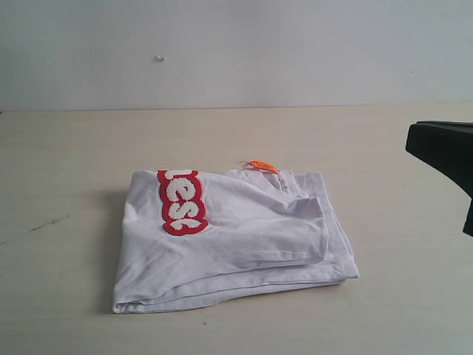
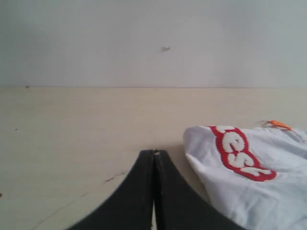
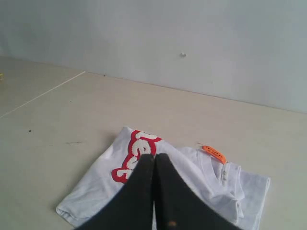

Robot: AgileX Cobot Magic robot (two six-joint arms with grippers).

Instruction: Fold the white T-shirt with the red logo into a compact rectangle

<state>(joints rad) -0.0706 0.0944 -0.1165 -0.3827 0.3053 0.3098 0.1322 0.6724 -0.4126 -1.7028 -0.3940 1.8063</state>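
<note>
White T-shirt [image 1: 244, 244] is lying mid-table [image 1: 66, 185] as a rough folded rectangle, several layers stacked, with a sleeve lying on top toward the right. The near-left corner is sitting fairly square; the near-right layers are stepping out unevenly.

Hidden/cut off:
- Red logo [image 1: 181, 201] is showing only a short stretch at the far-left of the top layer. A few white letters are readable and the rest is tucking under the fold.
- Orange tag [image 1: 262, 165] is poking out at the far edge. The collar beside it is hard to make out.
- Right gripper [image 3: 154, 155] is blocking part of the logo and the shirt's middle in its wrist view.
- A black arm part [image 1: 443, 155] is getting cut off by the right edge of the exterior view, well apart from the shirt.
- Left gripper [image 2: 154, 153] is showing only in its own wrist view, with the shirt's left edge just to its right.

Hands: both grippers are sitting with fingers pressed together, pinching nothing. Can't tell their height over the table.

Room: bare tabletop is running all around the shirt, widest on the left and far sides, back to the plain wall [image 1: 222, 52].
</note>
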